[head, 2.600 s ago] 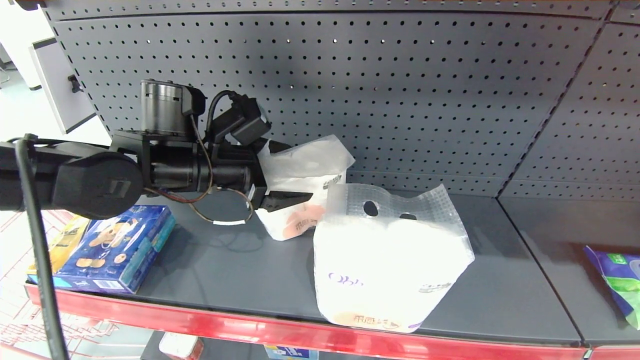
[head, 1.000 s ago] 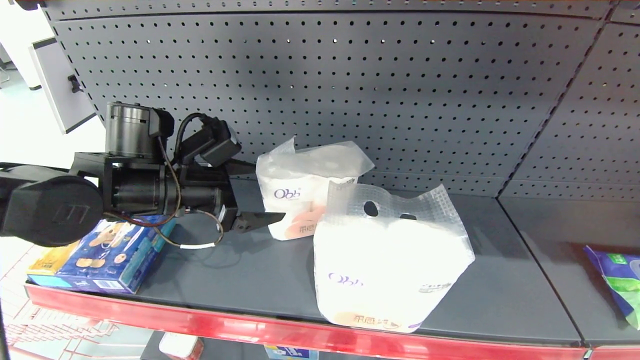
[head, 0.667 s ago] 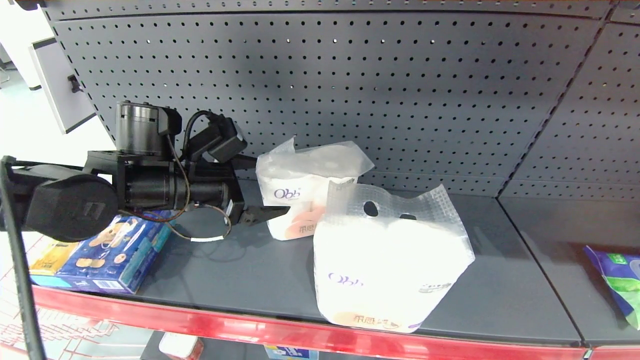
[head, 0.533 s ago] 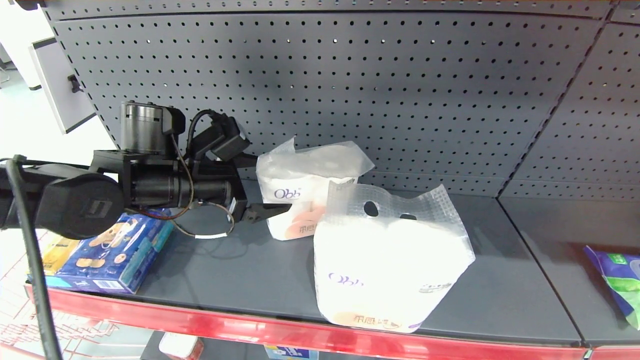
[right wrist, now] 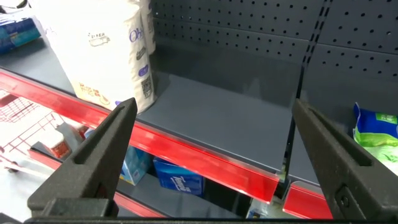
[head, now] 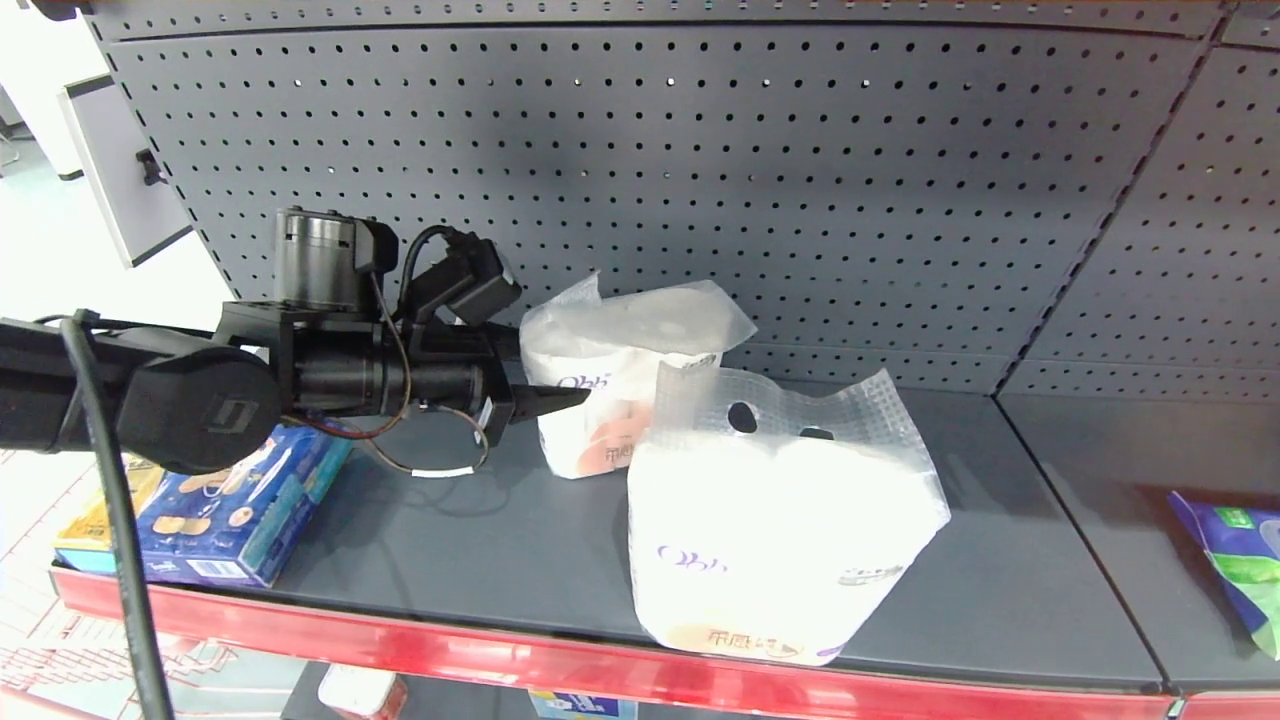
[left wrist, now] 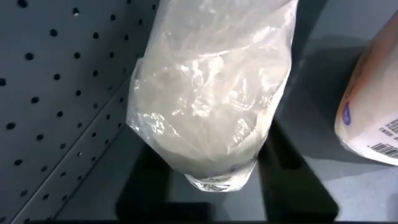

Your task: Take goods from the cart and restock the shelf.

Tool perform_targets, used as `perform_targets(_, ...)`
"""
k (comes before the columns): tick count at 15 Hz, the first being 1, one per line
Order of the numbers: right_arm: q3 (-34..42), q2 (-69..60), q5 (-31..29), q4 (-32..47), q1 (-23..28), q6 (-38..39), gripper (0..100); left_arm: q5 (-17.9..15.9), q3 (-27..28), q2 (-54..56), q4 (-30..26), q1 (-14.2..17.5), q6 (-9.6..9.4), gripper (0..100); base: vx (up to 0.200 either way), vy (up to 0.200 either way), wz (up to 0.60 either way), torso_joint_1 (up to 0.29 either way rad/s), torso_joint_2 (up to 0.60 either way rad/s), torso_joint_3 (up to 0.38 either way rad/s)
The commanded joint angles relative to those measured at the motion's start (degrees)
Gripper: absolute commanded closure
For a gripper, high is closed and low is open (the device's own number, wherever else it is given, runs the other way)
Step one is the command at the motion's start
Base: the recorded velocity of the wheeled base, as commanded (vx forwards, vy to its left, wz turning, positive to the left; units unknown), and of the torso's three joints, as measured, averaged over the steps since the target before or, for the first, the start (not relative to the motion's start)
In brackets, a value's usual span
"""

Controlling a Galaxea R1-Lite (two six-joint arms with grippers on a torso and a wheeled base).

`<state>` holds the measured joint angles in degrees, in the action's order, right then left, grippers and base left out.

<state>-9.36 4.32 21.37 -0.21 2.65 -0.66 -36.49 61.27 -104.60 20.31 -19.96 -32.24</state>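
Two packs of paper rolls are standing on the shelf [head: 480, 540] in the middle of the head view. The smaller pack [head: 625, 350] is sitting further back, close to the pegboard wall [head: 700, 150]. The bigger pack [head: 790, 540] is standing in front of it to the lower right, overlapping it in the frame, so I cannot tell whether they are touching. The left gripper [head: 548, 372] is reaching in level from the left of the frame. Its jaws are partly closed and straddling the near end of the smaller pack; whether the tips are touching the wrap I cannot tell. That pack is lying straight ahead of the jaws, to their right in the head view. Its longer side seems to be running left to right, roughly in line with the arm. The left arm is by far the nearer. The right gripper [right wrist: 214, 109] is hanging out in front of the shelf edge, jaws spread wide and holding nothing. My guess is that any pushing will be working along that same line, toward the crowding bigger pack. One blue box [head: 240, 495] is lying at the lower left.
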Motion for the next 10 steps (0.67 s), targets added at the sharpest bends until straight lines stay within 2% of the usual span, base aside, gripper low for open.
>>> perform_targets(1, 0.05, 0.08, -0.01, 0.03, -0.01, -0.04, 0, -0.25, 0.69, -0.87, -0.09, -0.43, -0.01, 100, 0.0, 0.0, 0.0, 0.0, 0.0, 0.0)
perform_targets(8, 0.49, 0.08, 0.08, -0.06, -0.01, -0.04, 0, -2.01, 4.74, -4.83, -0.09, -2.81, -0.19, 100, 0.0, 0.0, 0.0, 0.0, 0.0, 0.0)
perform_targets(10, 0.49, 0.08, -0.01, -0.06, -0.01, -0.04, 0, -3.94, 7.02, -6.15, -0.09, -2.81, -0.19, 100, 0.0, 0.0, 0.0, 0.0, 0.0, 0.0)
